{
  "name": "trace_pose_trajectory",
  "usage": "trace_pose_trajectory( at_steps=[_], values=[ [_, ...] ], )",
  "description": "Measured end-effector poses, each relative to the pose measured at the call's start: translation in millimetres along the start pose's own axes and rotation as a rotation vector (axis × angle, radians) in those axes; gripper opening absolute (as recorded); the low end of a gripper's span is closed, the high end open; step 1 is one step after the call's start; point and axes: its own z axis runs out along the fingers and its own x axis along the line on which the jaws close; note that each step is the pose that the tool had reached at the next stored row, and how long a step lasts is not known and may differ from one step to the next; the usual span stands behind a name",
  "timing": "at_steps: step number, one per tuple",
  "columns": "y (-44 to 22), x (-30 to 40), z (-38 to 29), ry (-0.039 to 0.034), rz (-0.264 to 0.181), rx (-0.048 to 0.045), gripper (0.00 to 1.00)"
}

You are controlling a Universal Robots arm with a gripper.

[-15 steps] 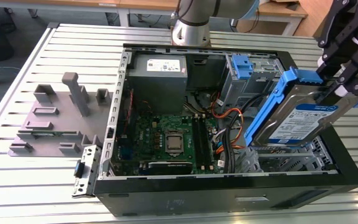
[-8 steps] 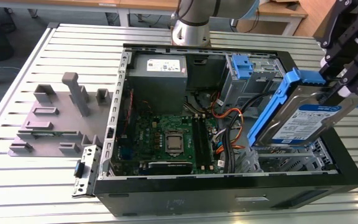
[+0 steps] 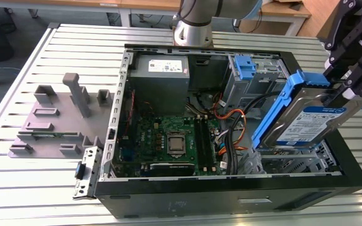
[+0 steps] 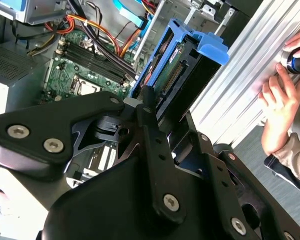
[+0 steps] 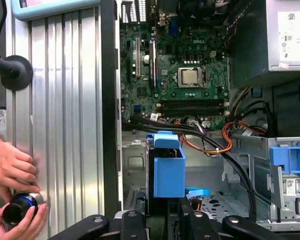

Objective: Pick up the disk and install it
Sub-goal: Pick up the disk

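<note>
The hand (image 3: pixel 339 96) is gripping the disk (image 3: pixel 310 120) by its upper end, fingers closed on its metal body beside the blue carrier. In the exterior view its upper links are running off the frame's edge. The disk is hanging tilted, label facing outward, over the metal bay (image 3: pixel 294 162) at the exterior view's right of the open computer case (image 3: pixel 231 193). Whether its lower end is touching that bay is impossible to tell. In the first wrist view it is showing edge-on, label hidden. Cables (image 3: pixel 231 122) are trailing between it and the motherboard (image 3: pixel 168 136). At the bench (image 3: pixel 74 42) edge, a person (image 5: pixel 9 170) is holding a small dark cylinder (image 5: pixel 20 209), too cropped to identify.
</note>
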Motion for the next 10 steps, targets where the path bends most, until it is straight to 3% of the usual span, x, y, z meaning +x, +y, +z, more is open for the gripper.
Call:
trace_pose_trajectory(
  at_steps=[10],
  values=[
    [-12.5,-0.5,3.4,0.0,0.0,0.0,0.35]
  ],
)
